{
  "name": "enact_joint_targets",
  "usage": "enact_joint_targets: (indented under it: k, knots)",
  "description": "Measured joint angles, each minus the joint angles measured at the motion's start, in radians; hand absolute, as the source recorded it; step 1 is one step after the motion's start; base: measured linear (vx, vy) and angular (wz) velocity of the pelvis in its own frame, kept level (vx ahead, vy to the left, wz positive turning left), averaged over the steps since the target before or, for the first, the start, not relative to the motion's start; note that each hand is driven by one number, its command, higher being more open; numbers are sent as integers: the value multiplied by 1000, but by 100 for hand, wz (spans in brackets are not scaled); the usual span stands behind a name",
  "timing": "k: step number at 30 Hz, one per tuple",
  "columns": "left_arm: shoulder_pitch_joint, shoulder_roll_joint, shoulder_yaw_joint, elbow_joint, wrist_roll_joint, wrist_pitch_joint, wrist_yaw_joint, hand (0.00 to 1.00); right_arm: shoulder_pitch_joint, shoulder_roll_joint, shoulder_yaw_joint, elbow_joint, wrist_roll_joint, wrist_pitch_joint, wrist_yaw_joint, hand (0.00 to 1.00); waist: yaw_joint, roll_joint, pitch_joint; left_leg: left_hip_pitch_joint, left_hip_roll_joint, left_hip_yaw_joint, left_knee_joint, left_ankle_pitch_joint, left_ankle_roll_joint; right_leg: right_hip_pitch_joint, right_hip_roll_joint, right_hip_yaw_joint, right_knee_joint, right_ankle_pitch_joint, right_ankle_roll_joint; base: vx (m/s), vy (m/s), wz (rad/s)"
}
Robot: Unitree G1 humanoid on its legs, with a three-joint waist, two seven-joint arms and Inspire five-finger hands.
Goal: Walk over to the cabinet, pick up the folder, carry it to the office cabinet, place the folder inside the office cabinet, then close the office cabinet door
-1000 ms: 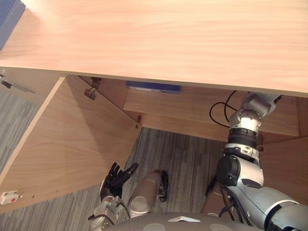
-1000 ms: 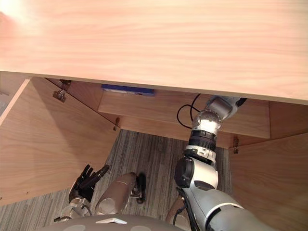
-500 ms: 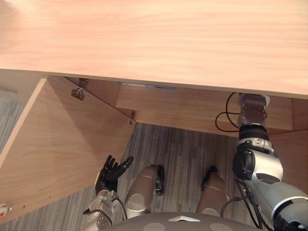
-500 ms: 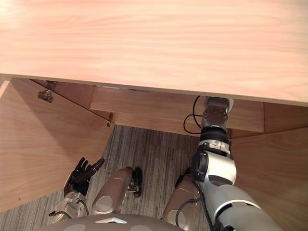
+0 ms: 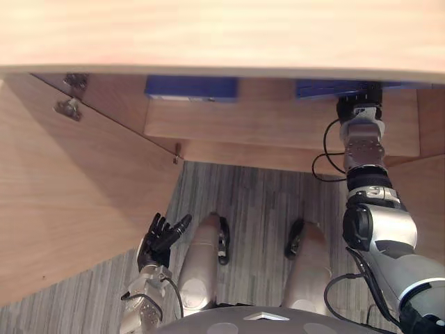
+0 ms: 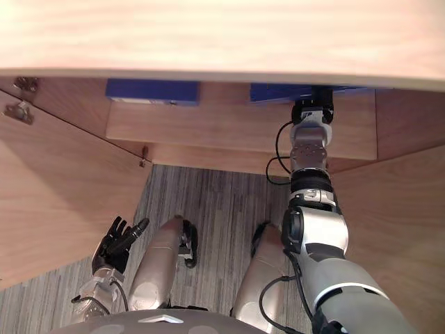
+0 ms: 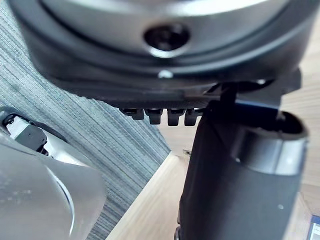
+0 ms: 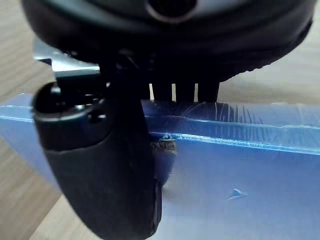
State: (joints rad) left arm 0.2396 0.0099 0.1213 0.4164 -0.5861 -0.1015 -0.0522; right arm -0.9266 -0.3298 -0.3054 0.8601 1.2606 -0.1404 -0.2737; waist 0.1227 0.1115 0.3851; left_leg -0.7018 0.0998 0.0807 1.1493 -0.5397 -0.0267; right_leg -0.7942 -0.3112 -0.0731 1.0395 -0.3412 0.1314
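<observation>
The right hand (image 8: 105,165) is pinching the blue folder (image 8: 240,170), with its thumb lying on the folder's face and its fingers hooking over the top edge. The folder is held over the right end of the office cabinet's shelf (image 5: 264,129). A second blue folder (image 5: 191,88) is resting at the shelf's left end. The left hand (image 5: 158,240) is hanging in front of the shelf, fingers loosely spread and holding nothing.

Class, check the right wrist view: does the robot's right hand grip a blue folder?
Yes, the right hand pinches the blue folder between thumb and fingers.
</observation>
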Motion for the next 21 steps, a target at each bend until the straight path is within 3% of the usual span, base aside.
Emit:
enact_joint_targets:
  k: [8, 21]
  knots:
    - [-8, 0, -10, -8, -1, 3, 19, 100, 9, 57, 2, -38, -1, -21, 52, 0, -4, -2, 5, -126, 30, -24, 167, -76, -11, -144, 11, 30, 181, -57, -20, -149, 9, -2]
    - [-39, -1, -9, -7, 0, 3, 36, 100, 8, 104, -40, -94, 3, -59, 54, 0, 13, -1, 3, -154, 52, -39, 197, -78, -28, -183, 26, 26, 233, -74, -34, -25, -20, -1]
